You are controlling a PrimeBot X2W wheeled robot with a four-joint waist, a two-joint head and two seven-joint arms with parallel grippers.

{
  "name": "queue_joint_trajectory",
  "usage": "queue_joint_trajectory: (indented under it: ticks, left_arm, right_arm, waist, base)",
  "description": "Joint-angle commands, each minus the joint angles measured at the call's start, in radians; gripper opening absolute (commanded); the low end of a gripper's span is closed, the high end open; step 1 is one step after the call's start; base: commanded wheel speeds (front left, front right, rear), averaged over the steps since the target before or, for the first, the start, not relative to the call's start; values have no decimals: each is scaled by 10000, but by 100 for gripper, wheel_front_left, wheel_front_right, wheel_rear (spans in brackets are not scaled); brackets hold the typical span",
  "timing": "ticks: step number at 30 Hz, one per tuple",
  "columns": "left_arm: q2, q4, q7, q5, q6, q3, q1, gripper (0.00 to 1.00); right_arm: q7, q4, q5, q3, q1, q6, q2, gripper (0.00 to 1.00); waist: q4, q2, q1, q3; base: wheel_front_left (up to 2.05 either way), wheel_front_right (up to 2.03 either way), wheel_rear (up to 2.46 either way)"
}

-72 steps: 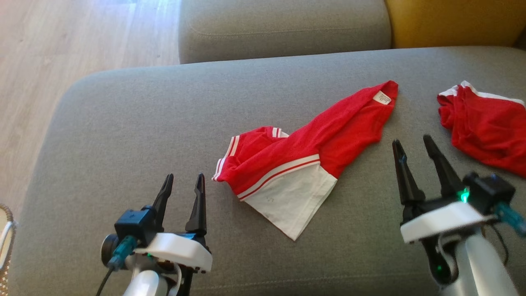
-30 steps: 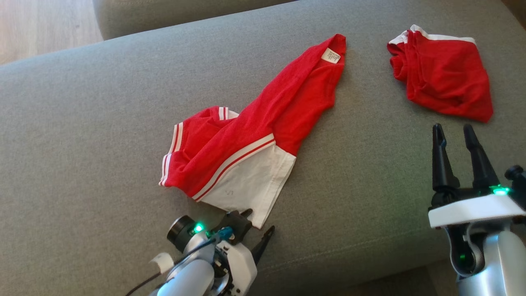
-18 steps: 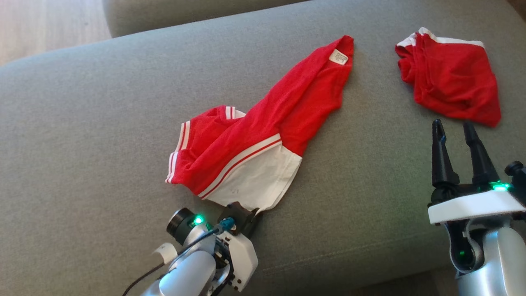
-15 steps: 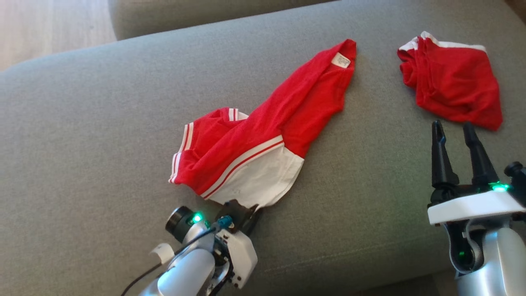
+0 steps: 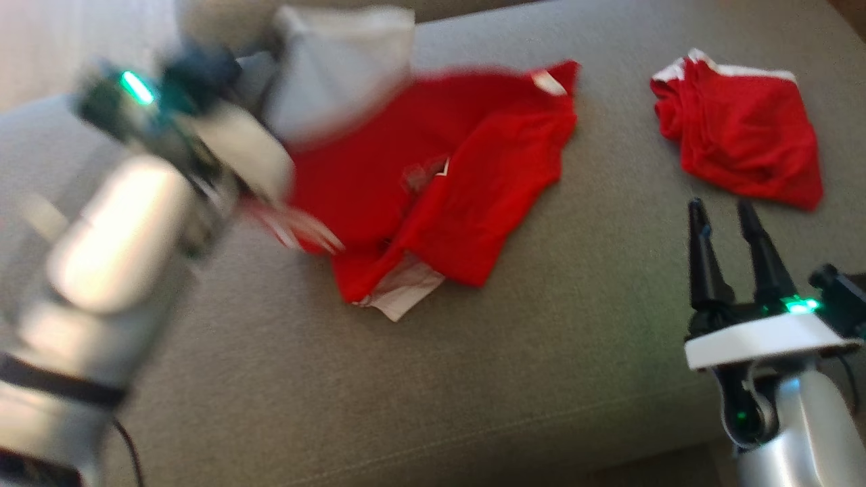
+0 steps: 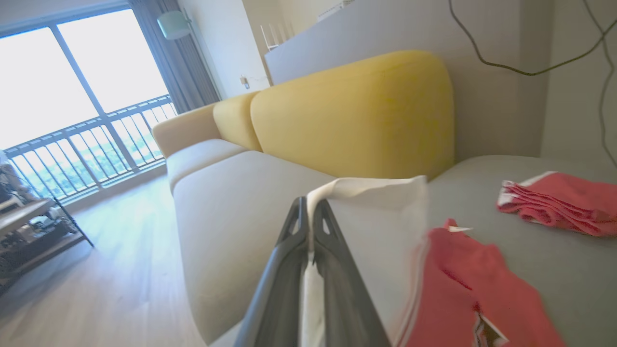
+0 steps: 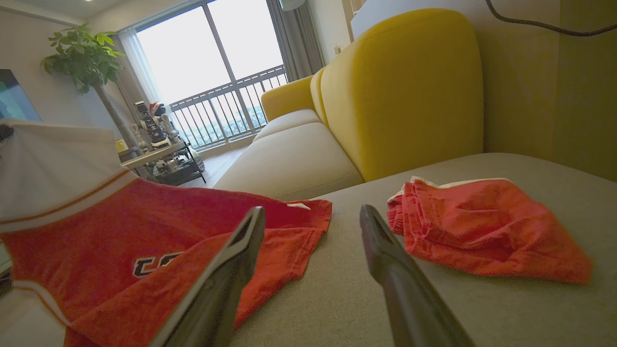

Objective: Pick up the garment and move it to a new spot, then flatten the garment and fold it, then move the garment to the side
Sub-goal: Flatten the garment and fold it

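The garment, a red jersey with a white hem and striped trim, lies partly spread on the grey sofa seat. Its white hem is lifted up and to the far left. My left gripper is shut on the edge of that white hem, and the cloth hangs down between and beside the fingers. In the head view the left arm is raised at the left and blurred by motion. My right gripper stands open and holds nothing, low over the seat to the right of the garment.
A second red garment lies crumpled at the back right of the seat, just beyond my right gripper. A yellow backrest rises behind the seat. Another grey cushion and wooden floor lie to the left.
My left gripper has shut on the white hem's corner at the front, then swung it up and to the far left, unfolding the garment. The right gripper has stayed open in place.
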Motion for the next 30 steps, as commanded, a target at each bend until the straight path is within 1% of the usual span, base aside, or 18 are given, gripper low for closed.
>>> queue_joint_trajectory:
  ticks: [1,5,8,10,13,16,17,18,20,24,26,30]
  left_arm:
    - [585,-248,246,22,-47,597,-1019,0]
    - [1434,511,1087,434,-226,850,-2937,0]
    - [1809,1487,1471,883,-313,786,-4213,0]
    - [1882,2220,1630,1096,-340,719,-4902,0]
    - [1813,3247,1637,1383,-301,572,-5699,0]
    - [1651,4145,1460,1643,-55,457,-6352,0]
    - [1588,4444,1413,1739,104,416,-6511,33]
    - [1533,4748,1387,1808,307,405,-6633,98]
    - [1417,5424,1491,1845,595,399,-6744,100]
    - [1291,6286,1315,1803,792,396,-6866,100]
    - [1197,6546,1074,1725,811,422,-6873,100]
    - [1008,6836,433,1497,711,524,-6904,100]
  right_arm:
    - [-124,-329,111,365,-626,-4,-5,100]
    - [-199,-313,368,884,-1088,-4,-5,100]
    - [-249,-268,586,1290,-1424,-4,-5,100]
    - [-274,-239,741,1534,-1613,-4,-5,100]
    - [-298,-204,993,1887,-1847,-4,-5,100]
    - [-306,-295,1199,2091,-2003,-4,-5,100]
    - [-307,-335,1245,2139,-2023,-4,-5,100]
    - [-308,-366,1283,2195,-2033,-4,-5,100]
    - [-309,-404,1292,2315,-2032,-4,-5,100]
    - [-310,-455,1290,2390,-2014,-4,-5,100]
    - [-310,-454,1250,2344,-2010,-4,-5,100]
    - [-311,-408,1092,2253,-2009,-4,-5,100]
  waist:
    - [-321,0,0,381]
    - [-870,0,0,1062]
    - [-1294,0,0,1555]
    - [-1527,0,0,1860]
    - [-1822,0,0,2261]
    - [-1975,0,0,2595]
    - [-1992,0,0,2678]
    - [-2001,0,0,2742]
    - [-2012,0,0,2809]
    - [-1958,0,0,2842]
    - [-1854,0,0,2805]
    - [-1557,0,0,2616]
  base:
    - [0,0,0]
    - [0,0,0]
    - [0,0,0]
    - [0,0,0]
    - [0,0,0]
    - [0,0,0]
    - [0,0,0]
    - [0,0,0]
    - [0,0,0]
    - [0,0,0]
    - [0,0,0]
    - [0,0,0]
